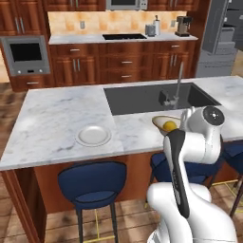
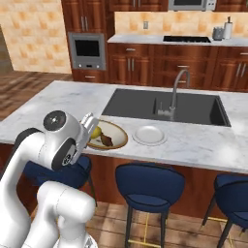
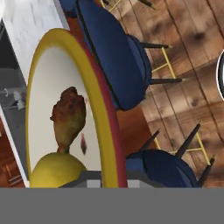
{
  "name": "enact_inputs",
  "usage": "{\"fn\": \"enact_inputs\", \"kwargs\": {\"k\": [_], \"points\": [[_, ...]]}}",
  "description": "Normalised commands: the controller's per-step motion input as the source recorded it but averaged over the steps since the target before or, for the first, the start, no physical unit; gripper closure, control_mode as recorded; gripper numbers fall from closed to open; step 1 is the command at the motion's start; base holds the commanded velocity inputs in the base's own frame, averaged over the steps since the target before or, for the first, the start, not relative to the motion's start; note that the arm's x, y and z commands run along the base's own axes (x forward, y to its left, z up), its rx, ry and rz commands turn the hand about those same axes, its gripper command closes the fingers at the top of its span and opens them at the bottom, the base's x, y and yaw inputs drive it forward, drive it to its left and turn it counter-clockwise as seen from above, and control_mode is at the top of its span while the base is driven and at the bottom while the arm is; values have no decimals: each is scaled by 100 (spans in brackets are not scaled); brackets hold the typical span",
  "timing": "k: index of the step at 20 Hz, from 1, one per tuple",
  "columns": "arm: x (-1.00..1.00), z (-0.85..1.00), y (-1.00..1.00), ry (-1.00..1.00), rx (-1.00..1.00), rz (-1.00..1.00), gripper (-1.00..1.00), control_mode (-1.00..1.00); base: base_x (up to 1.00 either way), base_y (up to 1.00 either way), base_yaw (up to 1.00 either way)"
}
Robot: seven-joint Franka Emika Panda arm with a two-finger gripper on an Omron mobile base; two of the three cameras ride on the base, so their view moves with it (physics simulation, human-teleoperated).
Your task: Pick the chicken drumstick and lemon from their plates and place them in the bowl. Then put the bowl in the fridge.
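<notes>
Held up above the near edge of the marble bench (image 1: 57, 123), the shallow tan bowl (image 2: 116, 138) holds both the golden-brown chicken drumstick (image 2: 106, 140) and the bright yellow lemon (image 2: 96, 132). In the hand view the bowl's brownish-yellow rim curves up across the frame, its pale cream inside smooth and matte; the drumstick's fat, rough-crusted end points up and its thin bone end tapers down to touch the rounded lemon. The gripper (image 2: 88, 122) sits at the bowl's near rim with its jaws drawn narrow, apparently pinching that rim, though the contact itself is hidden behind the white wrist.

One round white plate (image 1: 93, 135) with a raised rim lies bare on the veined bench, left of the bowl in the left base view; in the right base view another such plate (image 2: 149, 135) lies just beside the bowl, on the other side. A dark rectangular sink (image 2: 164, 106) with a curved metal faucet (image 2: 177, 92) is set into the bench behind them. Blue padded stools (image 1: 92, 182) on thin dark legs stand on the wood plank floor (image 3: 192, 57). The grey fridge (image 1: 223, 33) stands open at the far right of the left base view.
</notes>
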Motion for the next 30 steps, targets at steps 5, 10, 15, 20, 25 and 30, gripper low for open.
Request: {"fn": "enact_inputs", "kwargs": {"k": [5, 10, 15, 20, 25, 30], "points": [[0, 0, 0, 0, 0, 0, 100, 100, -14, 0, -44], [0, 0, 0, 0, 0, 0, 100, 100, 0, 2, -100], [0, 0, 0, 0, 0, 0, 100, 100, 0, 1, -100], [0, 0, 0, 0, 0, 0, 100, 100, 10, 0, -91], [0, 0, 0, 0, 0, 0, 100, 100, 67, 0, -38], [0, 0, 0, 0, 0, 0, 100, 100, 94, 2, -2]]}}
